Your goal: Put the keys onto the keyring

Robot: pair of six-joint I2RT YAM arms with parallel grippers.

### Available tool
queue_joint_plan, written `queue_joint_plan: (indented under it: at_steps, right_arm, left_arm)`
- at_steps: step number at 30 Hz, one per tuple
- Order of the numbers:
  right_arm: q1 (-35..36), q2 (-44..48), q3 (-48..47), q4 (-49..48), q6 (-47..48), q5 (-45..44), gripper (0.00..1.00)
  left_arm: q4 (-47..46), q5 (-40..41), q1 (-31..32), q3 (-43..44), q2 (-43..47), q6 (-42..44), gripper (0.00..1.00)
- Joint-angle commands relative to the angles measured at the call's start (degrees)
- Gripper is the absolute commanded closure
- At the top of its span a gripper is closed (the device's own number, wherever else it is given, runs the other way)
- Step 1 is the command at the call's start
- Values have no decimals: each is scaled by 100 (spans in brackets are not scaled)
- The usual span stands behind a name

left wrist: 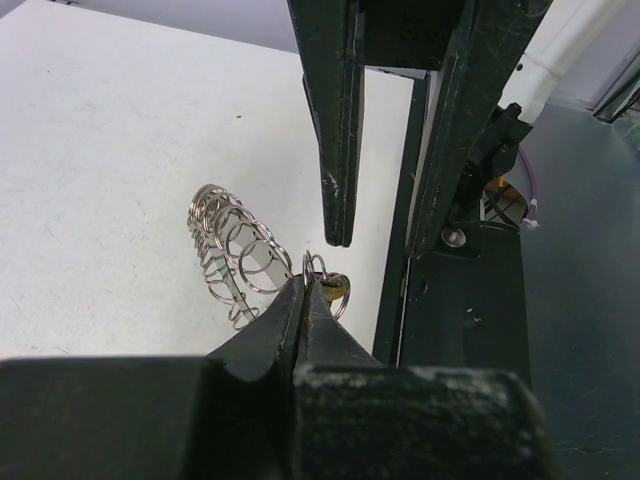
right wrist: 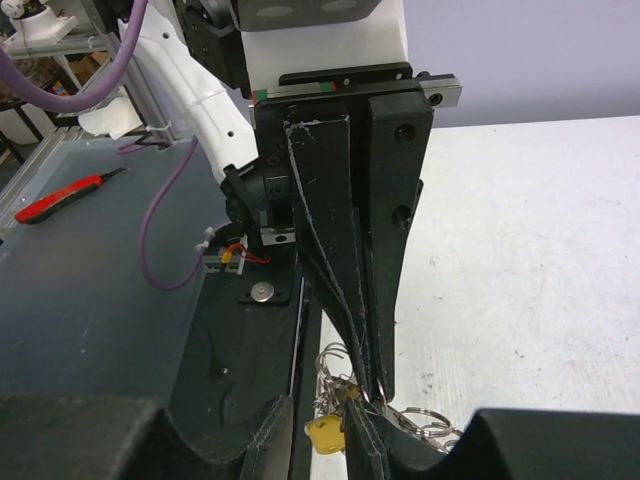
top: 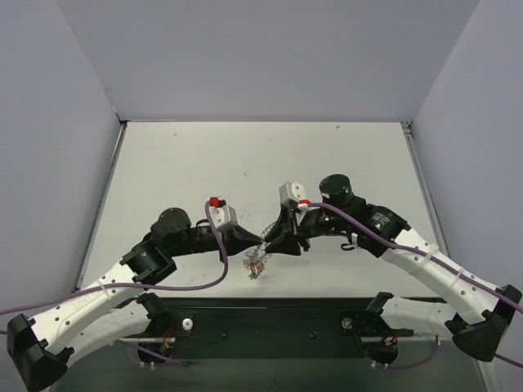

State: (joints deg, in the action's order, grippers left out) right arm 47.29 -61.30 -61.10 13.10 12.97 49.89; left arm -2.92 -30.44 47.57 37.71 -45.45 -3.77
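Observation:
The keyring is a silvery coiled ring held high above the white table; it also shows in the top view with small keys hanging from it. My left gripper is shut, pinching a wire loop of the ring at its tips. A yellow-headed key hangs on the ring, seen too in the right wrist view. My right gripper is open, its fingers on either side of the yellow key, tip to tip with the left gripper's fingers. Another key looks green-blue.
The black mounting plate runs along the table's near edge, between the arm bases. A red-handled tool lies on the grey surface off the table. Purple cables loop by both arms. Walls enclose the white table.

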Motion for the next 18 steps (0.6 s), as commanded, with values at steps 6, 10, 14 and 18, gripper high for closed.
queue_joint_plan:
  at_steps: [6,10,14,18]
  right_arm:
    - [-9,21,125,-537,170,-339,69]
    - [-9,13,160,-572,171,-339,68]
    - [-9,-31,186,-563,170,-322,67]
    - [-9,-40,221,-563,171,-330,66]
  left_arm:
    - [-561,-156,15,210,1,-45,100]
    - [-561,-147,24,201,1,-54,100]
    - [-570,-147,24,210,-7,-45,100]
    - [-570,-164,24,228,-8,-54,100]
